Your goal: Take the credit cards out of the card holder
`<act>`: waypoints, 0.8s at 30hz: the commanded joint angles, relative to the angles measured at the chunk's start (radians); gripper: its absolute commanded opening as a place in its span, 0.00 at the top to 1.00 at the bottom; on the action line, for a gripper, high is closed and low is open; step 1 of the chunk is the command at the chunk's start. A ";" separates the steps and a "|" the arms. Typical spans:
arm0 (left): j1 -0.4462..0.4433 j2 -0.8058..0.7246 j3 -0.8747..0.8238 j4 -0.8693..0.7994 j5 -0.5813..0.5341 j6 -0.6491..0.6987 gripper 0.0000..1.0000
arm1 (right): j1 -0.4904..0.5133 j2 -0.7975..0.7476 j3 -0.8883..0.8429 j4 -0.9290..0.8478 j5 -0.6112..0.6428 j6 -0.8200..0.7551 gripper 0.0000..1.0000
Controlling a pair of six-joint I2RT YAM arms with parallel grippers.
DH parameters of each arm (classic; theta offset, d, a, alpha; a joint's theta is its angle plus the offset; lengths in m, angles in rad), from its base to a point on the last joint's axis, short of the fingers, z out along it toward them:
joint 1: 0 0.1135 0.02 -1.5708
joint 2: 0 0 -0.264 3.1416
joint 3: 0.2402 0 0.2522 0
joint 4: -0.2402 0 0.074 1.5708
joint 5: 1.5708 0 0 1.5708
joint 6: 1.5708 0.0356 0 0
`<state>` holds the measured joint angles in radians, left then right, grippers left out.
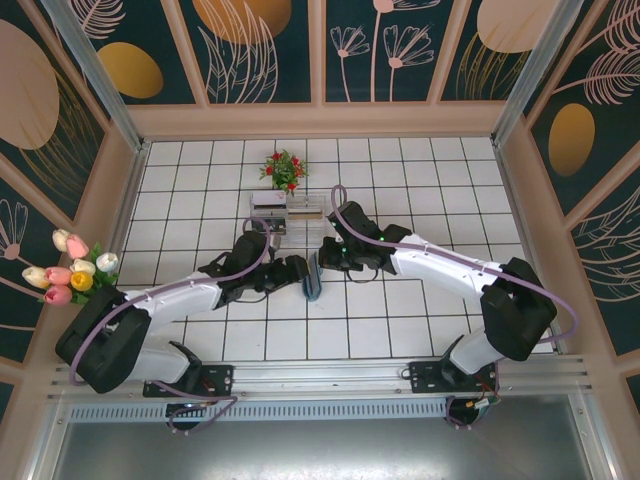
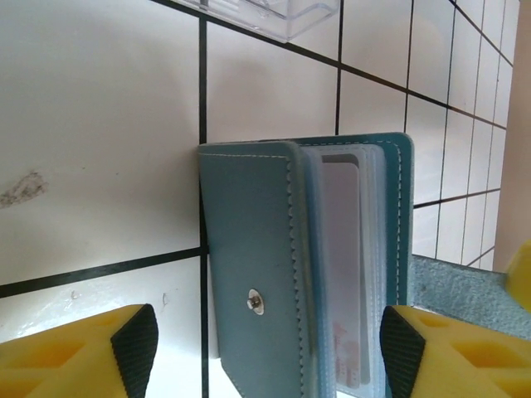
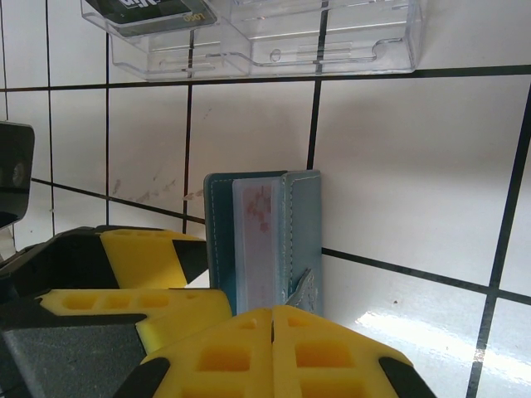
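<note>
The card holder (image 2: 249, 249) is a teal wallet standing on edge on the tiles, half open, its snap stud facing my left wrist camera. Clear inner sleeves hold the credit cards; a pale one with reddish print (image 2: 348, 274) shows between the covers. My left gripper (image 2: 268, 352) straddles the wallet with its jaws wide. The right pad (image 2: 404, 352) is at the wallet's edge, and the left pad (image 2: 133, 348) stands a gap away. My right gripper (image 3: 272, 319) is shut, its tips pinching the card holder's closure tab. The same card (image 3: 260, 240) shows here.
A clear acrylic rack (image 1: 285, 208) stands just beyond the wallet, with a dark card (image 3: 153, 12) in it. A small pot of red flowers (image 1: 284, 168) sits behind the rack. Tulips (image 1: 75, 268) lean on the left wall. White tiles lie open to both sides.
</note>
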<state>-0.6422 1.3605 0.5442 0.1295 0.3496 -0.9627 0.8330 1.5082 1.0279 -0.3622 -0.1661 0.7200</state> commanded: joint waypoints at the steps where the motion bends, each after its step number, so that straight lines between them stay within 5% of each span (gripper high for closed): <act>1: 0.003 0.023 0.010 0.046 0.041 0.008 0.24 | 0.003 0.006 0.020 0.026 -0.011 0.019 0.92; 11: 0.003 0.064 0.041 -0.053 -0.016 0.049 0.50 | 0.002 -0.006 0.002 0.017 0.011 0.023 0.92; 24: 0.002 0.037 0.055 -0.155 -0.093 0.094 0.61 | -0.046 -0.047 -0.076 -0.055 0.108 0.068 0.92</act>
<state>-0.6422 1.4109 0.5781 0.0212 0.2798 -0.8948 0.7994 1.4929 0.9745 -0.3786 -0.0929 0.7650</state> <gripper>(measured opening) 0.394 0.079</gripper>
